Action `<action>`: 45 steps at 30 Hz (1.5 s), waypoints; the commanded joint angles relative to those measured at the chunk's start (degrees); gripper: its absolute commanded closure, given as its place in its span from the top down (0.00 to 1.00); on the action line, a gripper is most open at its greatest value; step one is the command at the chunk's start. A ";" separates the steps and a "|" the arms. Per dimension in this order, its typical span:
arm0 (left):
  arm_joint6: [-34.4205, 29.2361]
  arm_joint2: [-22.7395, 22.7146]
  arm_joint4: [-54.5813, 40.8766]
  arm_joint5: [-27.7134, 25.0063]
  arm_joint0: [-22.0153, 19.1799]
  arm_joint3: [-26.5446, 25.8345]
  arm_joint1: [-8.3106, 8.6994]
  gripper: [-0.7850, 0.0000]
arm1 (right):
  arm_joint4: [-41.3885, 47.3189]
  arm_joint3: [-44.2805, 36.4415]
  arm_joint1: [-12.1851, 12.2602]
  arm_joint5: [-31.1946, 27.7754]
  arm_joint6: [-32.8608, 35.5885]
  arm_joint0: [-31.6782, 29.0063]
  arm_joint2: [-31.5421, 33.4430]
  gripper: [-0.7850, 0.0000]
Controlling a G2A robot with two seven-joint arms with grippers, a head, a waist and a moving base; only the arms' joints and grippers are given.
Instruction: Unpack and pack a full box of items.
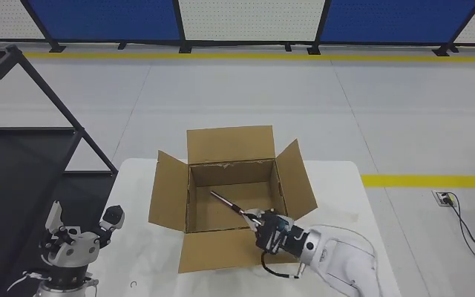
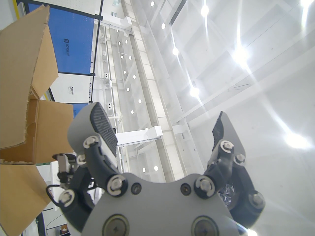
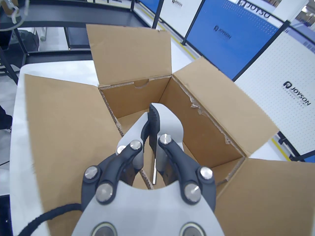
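An open cardboard box (image 1: pixel 230 145) with all flaps spread stands in the middle of the white table (image 1: pixel 338 178). My right gripper (image 1: pixel 257 220) hovers over the box's near edge, shut and empty, above a thin stick-like tool (image 1: pixel 226 201) that lies in the box. In the right wrist view the fingers (image 3: pixel 153 124) are pressed together with nothing between them, above a slim metal shaft (image 3: pixel 153 170) in the box (image 3: pixel 130 50). My left gripper (image 1: pixel 82 219) is off the table's near left corner, pointing upward and open; its pads (image 2: pixel 103 124) stand wide apart with nothing between them, and a box flap (image 2: pixel 24 62) is beside it.
A black metal frame with a dark shelf (image 1: pixel 30 171) stands left of the table. Bare white tabletop lies on both sides of the box. Blue and white partition panels (image 1: pixel 252 18) line the far side of the floor.
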 commanded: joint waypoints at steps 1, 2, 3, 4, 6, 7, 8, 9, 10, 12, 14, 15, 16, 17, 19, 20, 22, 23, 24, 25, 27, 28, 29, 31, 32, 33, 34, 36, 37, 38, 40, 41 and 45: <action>0.00 0.00 0.00 0.00 0.00 0.00 0.00 1.00 | -0.81 -3.43 0.75 -0.96 -2.92 -4.95 4.08 0.00; 0.00 0.00 0.00 0.00 0.00 0.00 0.00 1.00 | -1.17 -4.70 1.08 -1.22 -4.36 -7.05 5.91 0.00; 0.00 0.00 0.00 0.00 0.00 0.00 0.00 1.00 | -1.47 -5.72 1.40 -1.72 -5.82 -9.12 7.66 0.00; 0.00 0.00 0.00 0.00 0.00 0.00 0.00 1.00 | -1.55 -6.39 1.67 -1.73 -7.41 -11.16 9.62 0.00; 0.00 0.00 0.00 0.00 0.00 0.00 0.00 1.00 | -1.36 -7.24 2.14 -2.08 -10.41 -14.98 13.03 0.02; 0.00 0.00 0.00 0.00 0.00 0.00 0.00 1.00 | -1.04 -7.33 2.36 -2.75 -12.02 -16.64 14.69 0.24; 0.00 0.00 0.00 0.00 0.00 0.00 0.00 1.00 | -0.64 -7.20 2.55 -3.37 -13.79 -18.08 16.29 0.31; 0.00 0.00 0.00 0.00 0.00 0.00 0.00 1.00 | -0.13 -6.70 2.70 -3.66 -15.42 -19.37 17.80 0.34; 0.00 0.00 0.00 0.00 0.00 0.00 0.00 1.00 | 0.20 -6.26 2.84 -3.96 -16.80 -20.47 19.05 0.38; 0.00 0.00 0.00 0.00 0.00 0.00 0.00 1.00 | 0.97 -5.11 3.02 -3.46 -19.18 -22.69 21.48 0.48; 0.00 0.00 0.00 0.00 0.00 0.00 0.00 1.00 | 1.54 -3.86 3.19 -3.29 -22.13 -25.04 23.96 0.64; 0.00 0.00 0.00 0.00 0.00 0.00 0.00 1.00 | 1.60 -3.44 3.29 -3.50 -23.53 -26.20 25.02 0.78; 0.00 0.00 0.00 0.00 0.00 0.00 0.00 1.00 | 1.67 -2.97 3.38 -3.87 -24.85 -27.28 26.07 0.92; 0.00 0.00 0.00 0.00 0.00 0.00 0.00 1.00 | 1.76 -2.30 3.47 -3.99 -25.66 -28.32 27.07 1.00; 0.00 0.00 0.00 0.00 0.00 0.00 0.00 1.00 | 2.36 -1.12 3.66 -5.31 -27.28 -29.85 28.81 1.00; 0.00 0.00 0.00 0.00 0.00 0.00 0.00 1.00 | 2.06 -0.69 3.78 -6.23 -27.27 -30.31 29.43 1.00; 0.00 0.00 0.00 0.00 0.00 0.00 0.00 1.00 | 1.38 -0.25 3.95 -7.30 -25.53 -30.32 29.79 1.00; 0.00 0.00 0.00 0.00 0.00 0.00 0.00 1.00 | 1.38 -0.25 3.95 -7.30 -25.53 -30.32 29.79 1.00; 0.00 0.00 0.00 0.00 0.00 0.00 0.00 1.00 | 1.38 -0.25 3.95 -7.30 -25.53 -30.32 29.79 1.00; 0.00 0.00 0.00 0.00 0.00 0.00 0.00 1.00 | 1.38 -0.25 3.95 -7.30 -25.53 -30.32 29.79 1.00; 0.00 0.00 0.00 0.00 0.00 0.00 0.00 1.00 | 1.38 -0.25 3.95 -7.30 -25.53 -30.32 29.79 1.00; 0.00 0.00 0.00 0.00 0.00 0.00 0.00 1.00 | 1.38 -0.25 3.95 -7.30 -25.53 -30.32 29.79 1.00; 0.00 0.00 0.00 0.00 0.00 0.00 0.00 1.00 | 1.38 -0.25 3.95 -7.30 -25.53 -30.32 29.79 1.00; 0.00 0.00 0.00 0.00 0.00 0.00 0.00 1.00 | 1.38 -0.25 3.95 -7.30 -25.53 -30.32 29.79 1.00; 0.00 0.00 0.00 0.00 0.00 0.00 0.00 1.00 | 1.29 -0.14 3.95 -7.38 -25.19 -30.29 29.59 1.00; 0.00 0.00 0.00 0.00 0.00 0.00 0.00 1.00 | 1.23 -0.03 3.96 -7.48 -24.51 -30.05 29.20 1.00; 0.00 0.00 0.00 0.00 0.00 0.00 0.00 1.00 | 0.16 0.18 4.03 -7.65 -22.93 -29.43 28.76 1.00; 0.00 0.00 0.00 0.00 0.00 0.00 0.00 1.00 | -2.50 -0.17 4.15 -7.73 -20.41 -28.56 27.71 1.00; 0.00 0.00 0.00 0.00 0.00 0.00 0.00 1.00 | -3.68 -0.14 4.22 -7.76 -19.11 -28.39 27.42 1.00; 0.00 0.00 0.00 0.00 0.00 0.00 0.00 1.00 | -4.86 -0.59 4.30 -8.11 -17.72 -28.32 27.07 1.00; 0.00 0.00 0.00 0.00 0.00 0.00 0.00 1.00 | -6.16 -0.84 4.40 -7.90 -14.93 -28.28 26.75 1.00; 0.00 0.00 0.00 0.00 0.00 0.00 0.00 1.00 | -6.82 -1.06 4.44 -8.01 -12.88 -28.19 26.31 1.00; 0.00 0.00 0.00 0.00 0.00 0.00 0.00 1.00 | -7.68 -1.27 4.36 -6.74 -4.26 -26.45 23.81 1.00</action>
